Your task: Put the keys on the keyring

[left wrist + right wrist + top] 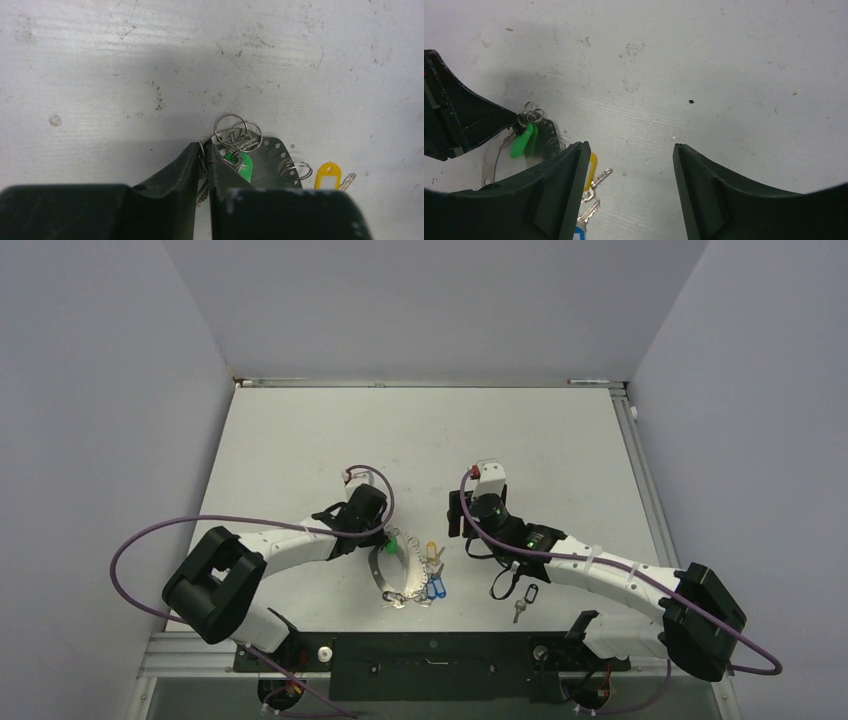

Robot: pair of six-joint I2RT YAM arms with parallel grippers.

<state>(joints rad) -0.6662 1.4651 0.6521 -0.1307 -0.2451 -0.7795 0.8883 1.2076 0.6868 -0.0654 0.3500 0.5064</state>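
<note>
Top view, left hand: your left hand (382, 535) is down on the surface (300, 440) at the far end of the keyring (374, 568), with its tips right by the green tag (392, 543).
Top view, keyring: it lies flat between your two arms, nearer the left one. It's a thin silver oval with the keys (432, 575) bunched along its right side.
Top view, stray: one black-tagged key (520, 610) lies well apart from the bunch, off to the right beside your right forearm.
Top view, right hand: your right hand (458, 520) sits just right of the bunch and isn't touching it.
Left wrist, hand: the fingers (185, 170) are pressed almost together with a thin line of silver wire nipped in the slit. You're clamped on the keyring at the top of the bunch.
Left wrist, around the tips: small split rings (230, 130) lie just beyond the tips and the green tag is close on the right. A dark perforated plate (275, 157) comes next, and the yellow tag (327, 175) is farther right.
Right wrist, hand: your fingers (704, 175) stand wide apart with only bare surface between them.
Right wrist, keys: the bunch is off to your lower left. The green tag hangs at the left hand's tip and the yellow tag peeks from behind your left finger. Two silver blades are beside it, and a blue tag (579, 233) sits at the bottom edge.
</note>
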